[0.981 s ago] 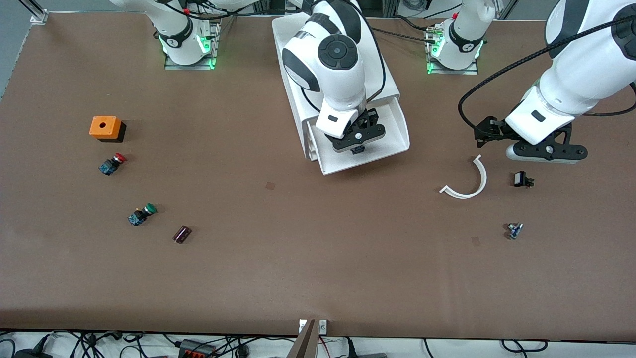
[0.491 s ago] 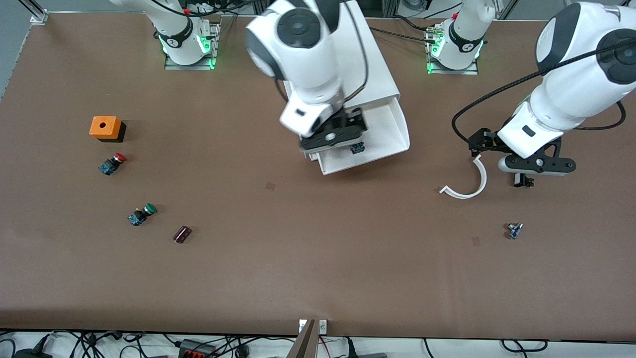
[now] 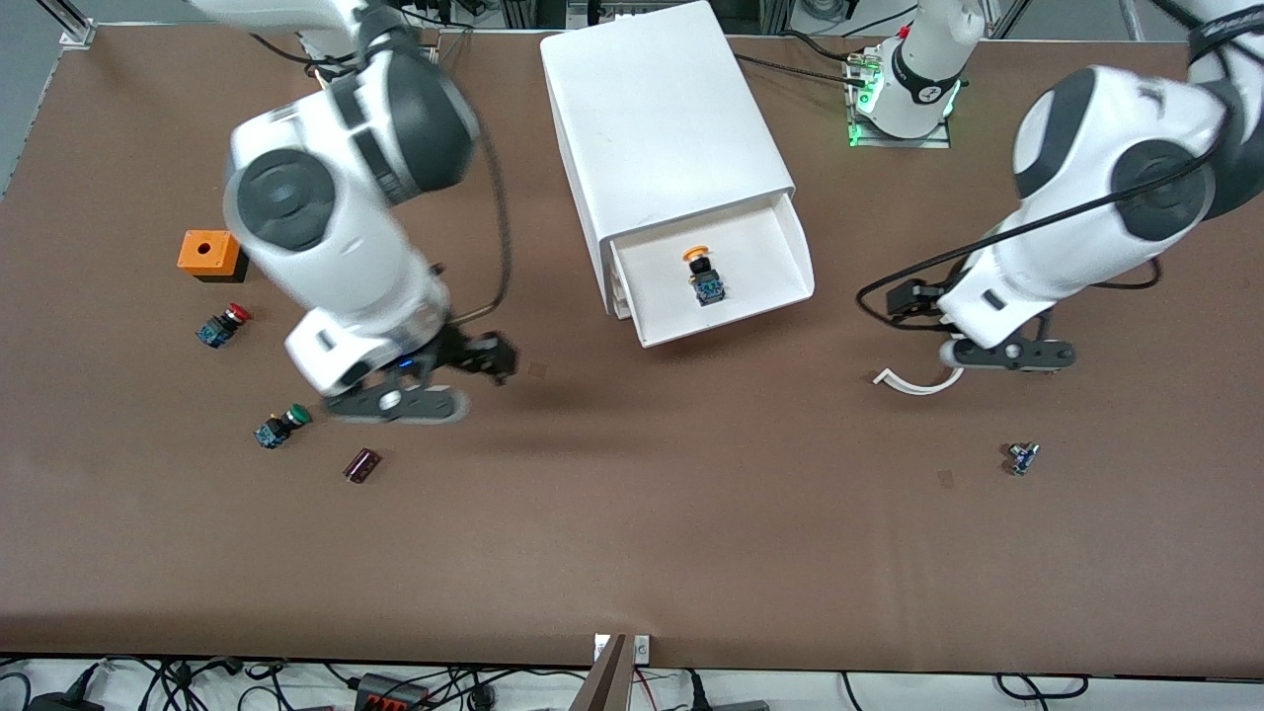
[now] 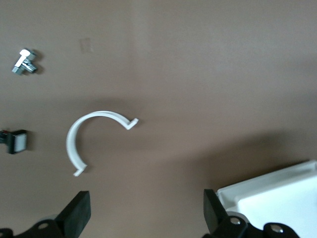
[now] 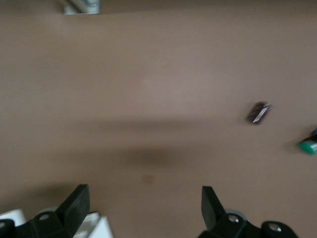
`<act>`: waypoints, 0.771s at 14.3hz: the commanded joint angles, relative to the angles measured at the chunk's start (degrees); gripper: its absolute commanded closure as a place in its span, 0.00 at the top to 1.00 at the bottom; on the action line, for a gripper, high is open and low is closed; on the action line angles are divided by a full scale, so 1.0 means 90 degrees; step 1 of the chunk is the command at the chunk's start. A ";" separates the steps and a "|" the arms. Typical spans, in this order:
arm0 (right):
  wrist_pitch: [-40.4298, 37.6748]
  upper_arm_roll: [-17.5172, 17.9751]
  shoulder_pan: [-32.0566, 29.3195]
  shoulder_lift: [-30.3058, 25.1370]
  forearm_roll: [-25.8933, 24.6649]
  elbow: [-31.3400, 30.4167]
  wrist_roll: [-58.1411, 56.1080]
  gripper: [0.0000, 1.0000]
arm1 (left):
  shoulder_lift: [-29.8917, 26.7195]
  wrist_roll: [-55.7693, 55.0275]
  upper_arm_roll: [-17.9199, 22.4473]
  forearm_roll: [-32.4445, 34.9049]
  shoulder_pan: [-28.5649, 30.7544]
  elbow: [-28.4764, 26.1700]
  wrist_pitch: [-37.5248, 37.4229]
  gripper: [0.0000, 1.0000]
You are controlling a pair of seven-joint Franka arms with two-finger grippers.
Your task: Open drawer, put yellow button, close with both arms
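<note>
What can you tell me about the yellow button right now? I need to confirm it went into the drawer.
The yellow button lies in the open top drawer, on its white floor near the middle. Its yellow-orange mushroom cap points toward the cabinet; its black-and-blue body points toward the front camera. It looks like plastic, and lies on its side. No gripper touches it, and it touches no drawer wall.

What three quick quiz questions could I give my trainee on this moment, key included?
1. True or false: the yellow button lies in the open drawer.
2. The left gripper is over which item? A) curved white clip B) green button C) orange box
3. Fill in: the right gripper holds ____.

Key: 1 true; 2 A; 3 nothing, its fingers are open.
</note>
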 commanded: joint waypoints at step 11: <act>-0.0761 0.0100 -0.2121 -0.0689 -0.0040 -0.0432 -0.1497 1.00 | 0.1103 -0.2916 0.0006 -0.0082 -0.1512 -0.0078 0.2172 1.00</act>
